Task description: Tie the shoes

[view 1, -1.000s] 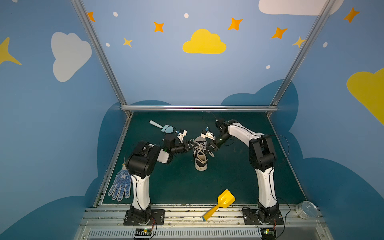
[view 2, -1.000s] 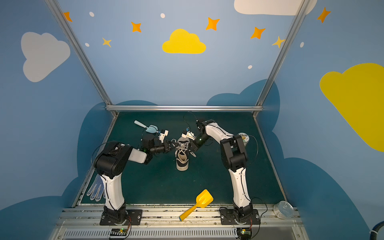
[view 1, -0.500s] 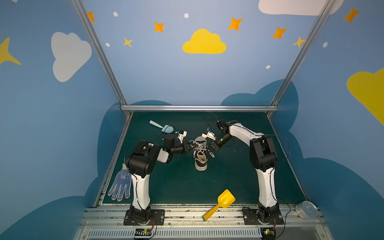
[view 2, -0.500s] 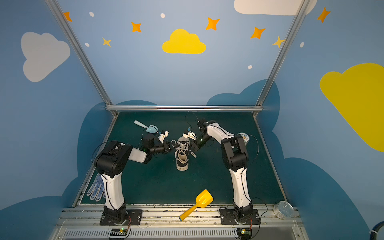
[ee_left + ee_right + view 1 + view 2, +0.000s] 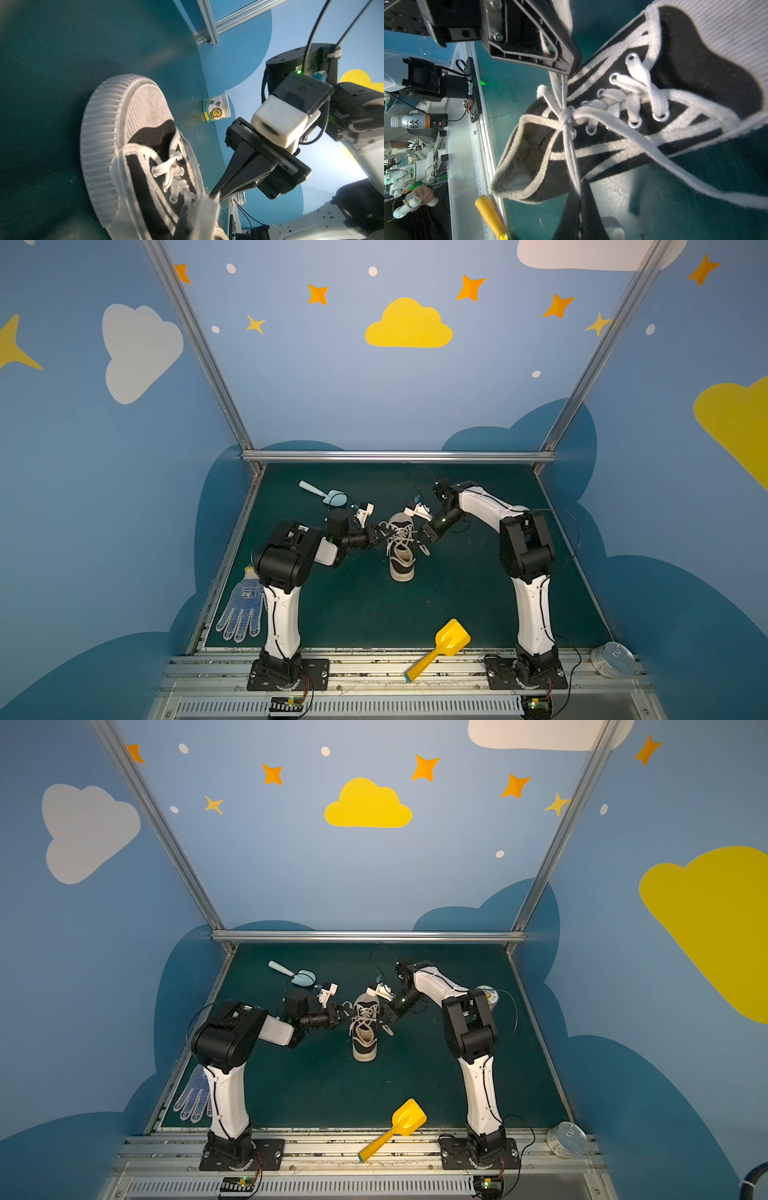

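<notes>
**Both top views.** The sneaker (image 5: 401,549) lies mid-table on the green mat (image 5: 478,605), toe far, heel near, directly between my two grippers.

**Change over the last second:** almost none. The sneaker has stayed put, and my right arm has eased only slightly rightward. I judge the outward pull spent and the knot (image 5: 567,116) drawn snug over the lacing, so letting go seems the step that remains.

**Left gripper** (image 5: 384,531): fingers clenched on the laces (image 5: 643,83), at the sneaker's left edge.

**Right gripper** (image 5: 424,537): fingers clenched on the strand running out of the knot, at the sneaker's right edge.

One long free end trails on the mat to the right.
</notes>
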Motion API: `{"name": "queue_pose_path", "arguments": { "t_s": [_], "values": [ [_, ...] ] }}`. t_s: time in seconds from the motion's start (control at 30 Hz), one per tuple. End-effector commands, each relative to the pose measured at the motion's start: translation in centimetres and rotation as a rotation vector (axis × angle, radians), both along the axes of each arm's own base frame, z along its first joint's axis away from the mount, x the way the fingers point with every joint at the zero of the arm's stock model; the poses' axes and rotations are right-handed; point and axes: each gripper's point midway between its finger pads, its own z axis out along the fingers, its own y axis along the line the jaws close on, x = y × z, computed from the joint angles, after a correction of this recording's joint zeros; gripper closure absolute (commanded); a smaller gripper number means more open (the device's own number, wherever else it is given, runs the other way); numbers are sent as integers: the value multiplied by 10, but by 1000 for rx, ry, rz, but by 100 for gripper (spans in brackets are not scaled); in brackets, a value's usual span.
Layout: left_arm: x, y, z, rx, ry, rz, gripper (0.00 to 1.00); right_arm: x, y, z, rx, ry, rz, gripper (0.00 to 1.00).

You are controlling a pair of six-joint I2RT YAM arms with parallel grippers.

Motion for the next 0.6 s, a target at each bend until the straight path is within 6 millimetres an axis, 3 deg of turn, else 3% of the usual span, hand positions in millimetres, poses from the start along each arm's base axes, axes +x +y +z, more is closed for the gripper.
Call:
{"name": "queue_pose_path", "arguments": {
  "t_s": [0.0,0.07,0.23,0.33,0.57],
  "values": [
    [20,23,2,-10,-31,99,88,-3,-11,12,-35,29,-16,78],
    [18,22,5,-15,-36,96,80,-1,-10,16,-31,14,-20,65],
    [16,25,12,-13,-52,102,54,2,-15,16,-53,5,-37,46],
    [14,34,16,1,-61,128,44,4,-26,15,-98,-4,-63,42],
    [-4,46,19,57,-75,112,37,22,-51,31,-159,-121,-181,41]
  ]
}}
